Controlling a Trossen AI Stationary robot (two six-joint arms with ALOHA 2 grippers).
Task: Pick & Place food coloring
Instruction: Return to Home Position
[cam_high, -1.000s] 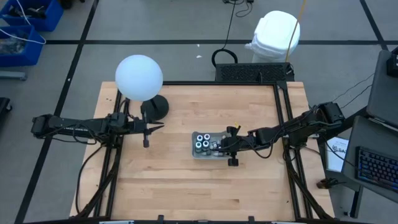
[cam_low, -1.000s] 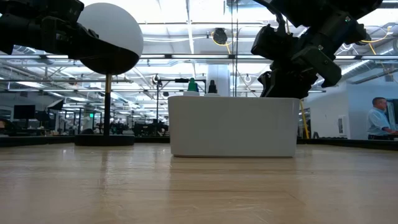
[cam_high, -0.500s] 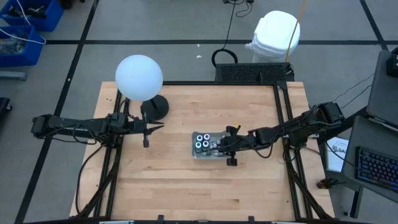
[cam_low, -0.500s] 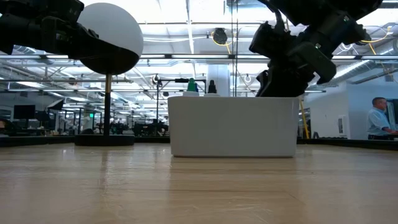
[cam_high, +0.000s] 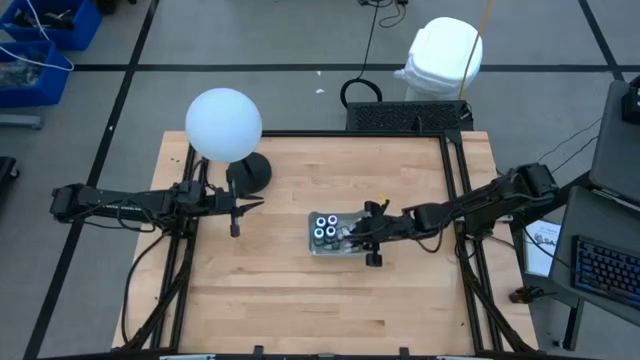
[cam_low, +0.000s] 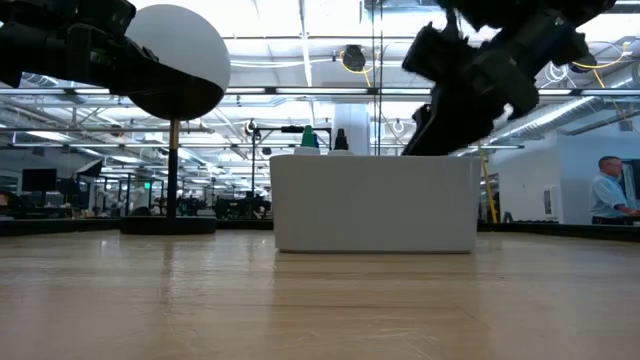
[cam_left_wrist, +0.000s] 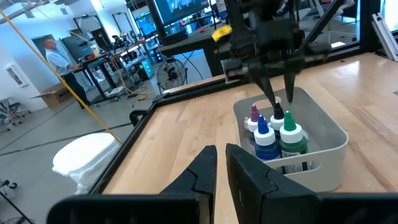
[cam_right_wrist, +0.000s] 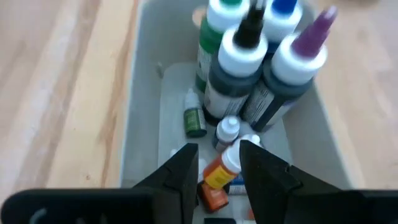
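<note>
- The right gripper (cam_high: 352, 236) is seen just right of centre in the high view, held over the right end of the gray bin (cam_high: 311, 241). Its fingers (cam_right_wrist: 185, 169) are only partly open and nothing is clamped between them.
- The food coloring bottles (cam_left_wrist: 273, 134) are found inside that bin, at centre right of the left wrist view. Four tall ones stand upright in a tight cluster (green, blue, violet and black tips).
- Smaller vials (cam_right_wrist: 219, 169) are seen lying on the bin's floor beside the tall bottles. An orange-bodied one with a white cap shows in the gap between the right gripper's fingers, at the lower middle of the right wrist view.
- The left gripper (cam_high: 252, 206) is placed left of centre in the high view, over the bare wood of the table (cam_high: 300, 300) and well apart from the bin. Its fingers are drawn almost together, with only a slim gap left and nothing held.
- A white globe lamp (cam_high: 223, 124) is set at the upper left of the table, its dark base (cam_high: 250, 172) near the left gripper.
- A person (cam_low: 607, 190) is visible at the far right edge of the low view, in the room beyond the table.
</note>
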